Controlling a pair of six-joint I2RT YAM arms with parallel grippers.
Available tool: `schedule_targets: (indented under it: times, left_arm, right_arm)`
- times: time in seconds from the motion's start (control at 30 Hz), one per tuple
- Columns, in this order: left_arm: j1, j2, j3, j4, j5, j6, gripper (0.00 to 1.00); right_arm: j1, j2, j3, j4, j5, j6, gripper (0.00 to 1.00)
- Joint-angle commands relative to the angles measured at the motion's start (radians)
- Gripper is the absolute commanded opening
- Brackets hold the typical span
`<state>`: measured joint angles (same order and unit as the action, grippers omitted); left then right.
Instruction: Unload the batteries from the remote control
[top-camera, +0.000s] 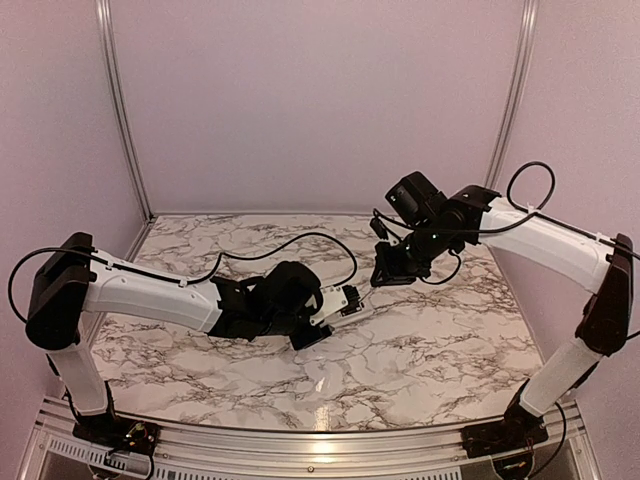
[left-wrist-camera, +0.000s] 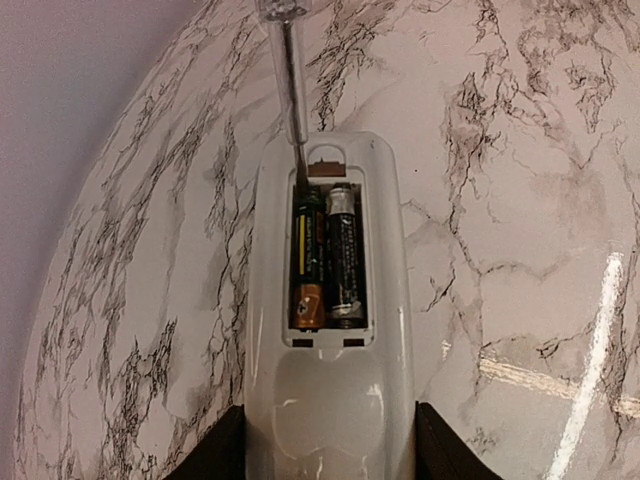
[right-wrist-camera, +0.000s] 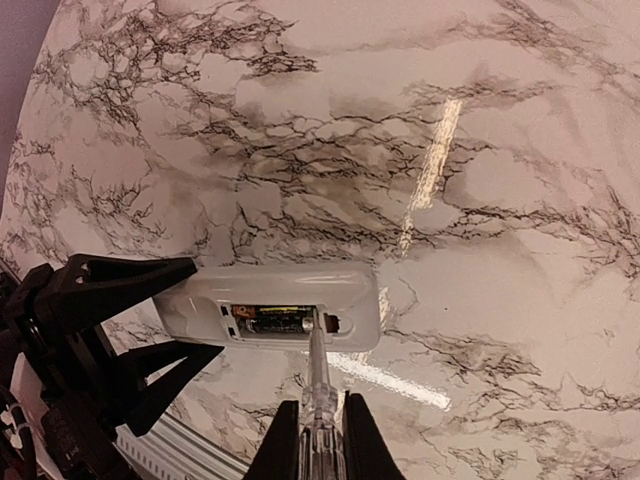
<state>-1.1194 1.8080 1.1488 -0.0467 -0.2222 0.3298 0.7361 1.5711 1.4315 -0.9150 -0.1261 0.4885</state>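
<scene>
My left gripper (left-wrist-camera: 330, 442) is shut on the near end of the white remote control (left-wrist-camera: 330, 395), with a dark finger (left-wrist-camera: 215, 455) on each long side. Its cover is off, and two batteries (left-wrist-camera: 309, 262) (left-wrist-camera: 343, 255) lie side by side in the open bay. My right gripper (right-wrist-camera: 315, 425) is shut on a thin clear-handled stick (right-wrist-camera: 316, 375). The stick's tip (left-wrist-camera: 300, 165) rests at the far end of the left battery, by the reddish contact. In the top view the remote control (top-camera: 345, 300) is low over the table's middle, between the left gripper (top-camera: 322, 318) and the right gripper (top-camera: 385, 272).
The marble-patterned table (top-camera: 420, 340) lies under both arms. Pale walls with aluminium posts (top-camera: 118, 110) close in the back and sides. A metal rail (top-camera: 320, 455) runs along the near edge. Black cables (top-camera: 300, 245) loop over the table behind the grippers.
</scene>
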Motion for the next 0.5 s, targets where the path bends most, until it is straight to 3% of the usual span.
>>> schedule_targets:
  times: [0.0,0.47]
  left_arm:
    - [-0.007,0.0,0.033,0.001,-0.012,0.005,0.0]
    - [-0.007,0.004,0.04,-0.002,-0.019,0.0,0.0]
  right_arm:
    - [0.014,0.029,0.054,-0.029,0.037,-0.007,0.0]
    - [0.029,0.053,0.066,-0.045,0.048,-0.007,0.0]
